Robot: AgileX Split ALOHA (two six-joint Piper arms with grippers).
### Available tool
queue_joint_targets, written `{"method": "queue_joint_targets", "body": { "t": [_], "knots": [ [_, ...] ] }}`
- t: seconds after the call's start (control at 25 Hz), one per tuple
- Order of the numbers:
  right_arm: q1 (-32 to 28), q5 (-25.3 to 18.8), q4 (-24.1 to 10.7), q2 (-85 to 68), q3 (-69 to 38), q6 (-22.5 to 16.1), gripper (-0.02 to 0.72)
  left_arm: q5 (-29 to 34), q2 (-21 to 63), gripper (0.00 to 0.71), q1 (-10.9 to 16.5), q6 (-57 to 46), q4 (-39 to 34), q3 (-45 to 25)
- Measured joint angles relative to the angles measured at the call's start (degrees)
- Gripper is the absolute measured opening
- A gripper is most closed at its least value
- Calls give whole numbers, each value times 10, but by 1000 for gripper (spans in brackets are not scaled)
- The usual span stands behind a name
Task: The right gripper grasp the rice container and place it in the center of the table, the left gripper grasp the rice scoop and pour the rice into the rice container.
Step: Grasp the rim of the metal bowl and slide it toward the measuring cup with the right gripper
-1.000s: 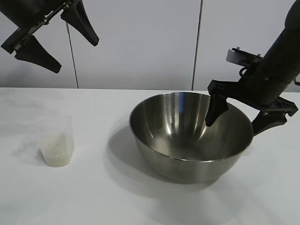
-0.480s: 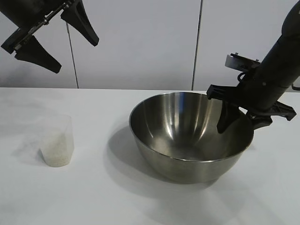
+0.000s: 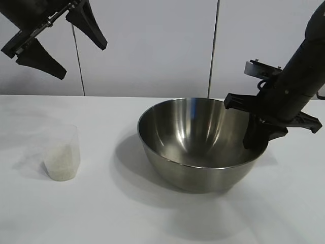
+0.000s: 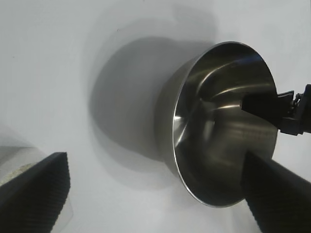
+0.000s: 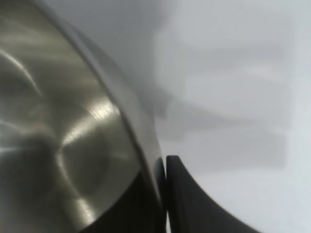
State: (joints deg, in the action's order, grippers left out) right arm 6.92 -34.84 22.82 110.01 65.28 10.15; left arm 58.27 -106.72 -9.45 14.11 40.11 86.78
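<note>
- Right end effector (image 3: 258, 133) at the right-hand rim of the rice container (image 3: 198, 145), clenched on the wall: one finger inside the bowl, the other outside, the steel pinched between them (right wrist view (image 5: 163, 194) shows this plainly).
- Container looks tipped, its left side raised; it sits right of the middle of the counter (image 3: 101, 213).
- Left end effector (image 3: 53, 43) hangs high above the left side of the counter, fingers spread wide, holding nothing.
- Rice scoop (image 3: 62, 152) stands upright on the left, well apart from the container, untouched; rice (image 3: 61, 162) fills its lower part.
- Step in hand, by my reading: step one, moving the container to the centre.
- Next move calls for: shifting the bowl leftward while keeping the thin rim from slipping, setting it flat, letting go. Only then can the left arm drop to the scoop.
</note>
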Motion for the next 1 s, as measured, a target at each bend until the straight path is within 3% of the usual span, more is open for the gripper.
{"method": "queue_joint_targets", "body": {
  "t": [0.2,0.48,0.56,0.84,1.0],
  "knots": [
    [-5,-22,22,-6,-2,22,10,0,0,686,0,0,0,0],
    [-32,-50,128,-38,-5,92,10,0,0,686,0,0,0,0],
    [-27,-60,144,-38,-5,108,10,0,0,686,0,0,0,0],
    [8,-62,152,-38,-5,118,10,0,0,686,0,0,0,0],
    [10,-60,133,-38,-5,105,10,0,0,686,0,0,0,0]
  ]
}}
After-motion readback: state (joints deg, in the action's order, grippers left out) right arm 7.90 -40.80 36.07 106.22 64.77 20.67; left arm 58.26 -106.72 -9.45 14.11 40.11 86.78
